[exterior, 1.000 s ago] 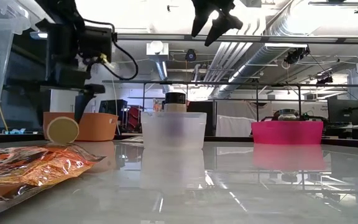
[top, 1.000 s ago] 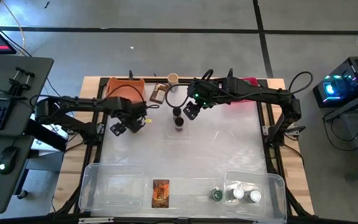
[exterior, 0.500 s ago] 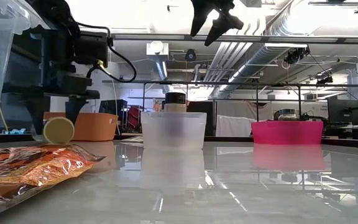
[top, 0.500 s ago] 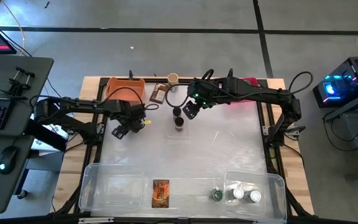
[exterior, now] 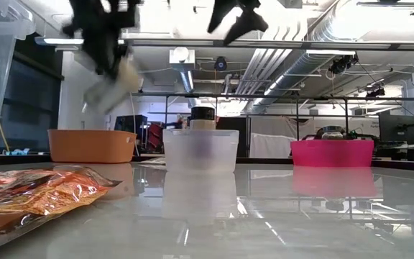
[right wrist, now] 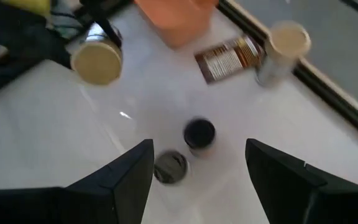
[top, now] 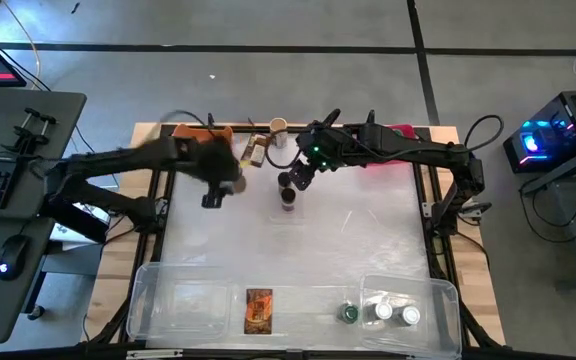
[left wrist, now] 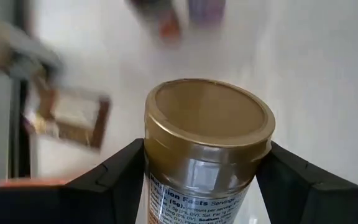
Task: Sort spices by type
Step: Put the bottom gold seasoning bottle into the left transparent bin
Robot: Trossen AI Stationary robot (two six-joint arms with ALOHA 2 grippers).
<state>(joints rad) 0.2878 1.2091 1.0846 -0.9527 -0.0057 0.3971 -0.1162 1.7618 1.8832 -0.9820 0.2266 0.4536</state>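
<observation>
My left gripper (top: 218, 182) hangs in the air near the orange bin (top: 200, 140), shut on a jar with a tan-gold cap (left wrist: 209, 121). The same jar (exterior: 112, 83) shows high above the table in the low view. My right gripper (top: 298, 176) hovers open over two dark-topped jars (right wrist: 199, 132) (right wrist: 171, 167), which stand upright on the table. A brown packet (top: 256, 150) lies flat at the far edge, and beside it is another tan-capped jar (top: 279, 126). My left gripper pinches the jar's labelled body (left wrist: 157, 186) below the cap, one finger on each side. The jar lies across the fingers, with its cap end facing the wrist camera. It is lifted clear of the table and tilted, slanting down below the gripper (exterior: 103, 36).
A pink bin (exterior: 331, 152) stands at the far right. Clear tubs (top: 178, 305) (top: 438, 295) line the near edge, the right one holding white-capped jars (top: 396, 313), with a green-capped jar (top: 350, 313) just outside it. An orange packet (top: 258, 310) lies between them. A translucent tub (exterior: 200, 150) stands mid-table.
My left gripper has taken hold of the tan-capped jar, which lay on its side on the table by the orange bin. It has risen fast with the jar, rolling its wrist. The jar is now lifted clear and tilted.
</observation>
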